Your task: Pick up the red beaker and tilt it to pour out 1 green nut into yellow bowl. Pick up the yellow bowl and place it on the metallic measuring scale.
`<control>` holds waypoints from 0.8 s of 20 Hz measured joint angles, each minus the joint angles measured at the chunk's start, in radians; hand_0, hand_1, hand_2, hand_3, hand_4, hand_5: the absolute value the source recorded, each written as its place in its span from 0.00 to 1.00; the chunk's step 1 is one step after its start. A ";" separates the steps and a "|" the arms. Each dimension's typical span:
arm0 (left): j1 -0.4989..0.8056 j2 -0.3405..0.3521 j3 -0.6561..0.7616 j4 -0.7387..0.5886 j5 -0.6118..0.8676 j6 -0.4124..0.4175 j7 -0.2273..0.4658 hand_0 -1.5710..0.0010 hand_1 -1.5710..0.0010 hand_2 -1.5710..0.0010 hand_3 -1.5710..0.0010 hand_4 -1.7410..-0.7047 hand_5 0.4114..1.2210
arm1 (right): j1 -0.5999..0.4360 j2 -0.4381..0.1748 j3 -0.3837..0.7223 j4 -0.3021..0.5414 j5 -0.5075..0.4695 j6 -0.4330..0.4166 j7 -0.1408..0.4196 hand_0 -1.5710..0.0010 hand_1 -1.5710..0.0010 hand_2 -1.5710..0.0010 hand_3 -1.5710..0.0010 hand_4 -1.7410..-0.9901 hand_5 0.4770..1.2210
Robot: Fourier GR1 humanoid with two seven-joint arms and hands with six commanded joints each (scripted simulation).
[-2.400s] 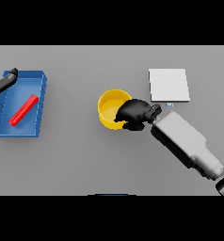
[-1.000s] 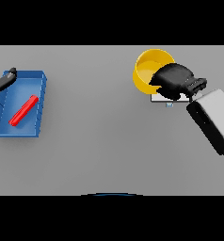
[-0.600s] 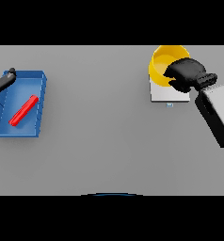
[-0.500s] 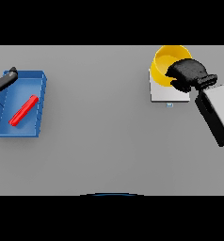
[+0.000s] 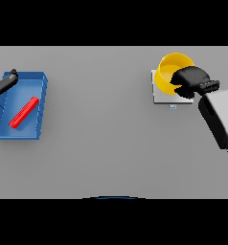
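A plain grey table fills the frame. In the upper right lies the metallic measuring scale, a pale square plate with a small tab at its lower edge. The yellow bowl sits over the upper part of this plate, its far rim reaching past the plate's top edge. The right hand, entering from the right side of the frame, is curled over the bowl's near-right rim and grasps it; whether the bowl's base already rests on the plate or hangs just above it cannot be told. No green nut can be made out inside the bowl, whose interior is partly hidden by the hand.

At the left edge a blue tray holds a red elongated object lying diagonally, presumably the red beaker. The left hand shows at the upper left, over the tray's corner, idle; its fingers cannot be judged.

Judged risks: the bowl appears off-centre toward the plate's top edge, so letting go here could leave it overhanging and prone to tip or slide off. Opening the fingers while they hook the rim could drag the bowl sideways. A release from above the plate could jolt the contents out.
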 measured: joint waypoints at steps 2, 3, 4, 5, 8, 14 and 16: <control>-0.002 0.009 0.007 0.009 0.005 -0.010 -0.004 1.00 1.00 1.00 1.00 0.87 0.46 | -0.006 0.005 -0.006 0.017 0.000 -0.014 0.004 0.00 0.00 0.11 0.12 0.00 1.00; -0.009 0.006 0.003 0.010 -0.002 -0.003 0.007 1.00 1.00 1.00 1.00 0.87 0.45 | -0.006 0.004 -0.009 0.013 -0.006 -0.006 0.006 0.00 0.05 0.09 0.21 0.00 1.00; -0.014 0.010 0.005 0.018 0.003 -0.012 0.007 1.00 1.00 1.00 1.00 0.87 0.45 | -0.005 0.000 -0.012 0.010 -0.012 0.005 0.002 0.01 0.09 0.15 0.29 0.08 1.00; -0.014 0.009 0.003 0.031 -0.003 -0.012 -0.005 1.00 1.00 1.00 1.00 0.87 0.45 | -0.001 0.000 -0.012 0.007 -0.011 0.007 0.012 0.06 0.18 0.25 0.39 0.14 0.90; -0.009 0.002 0.001 0.006 0.002 -0.005 0.003 1.00 1.00 1.00 1.00 0.87 0.44 | 0.013 0.004 -0.024 -0.016 -0.035 0.039 0.047 0.40 0.48 0.55 0.63 0.27 0.66; -0.003 0.004 0.004 -0.001 0.006 -0.006 0.004 1.00 1.00 1.00 1.00 0.88 0.42 | 0.004 0.012 -0.039 0.009 -0.053 0.059 0.047 0.84 0.84 0.88 0.89 0.39 0.47; 0.000 -0.001 0.002 -0.010 0.006 0.000 0.002 1.00 1.00 1.00 1.00 0.87 0.42 | -0.003 0.007 -0.027 0.020 -0.039 0.059 0.036 0.90 0.90 0.92 0.93 0.43 0.45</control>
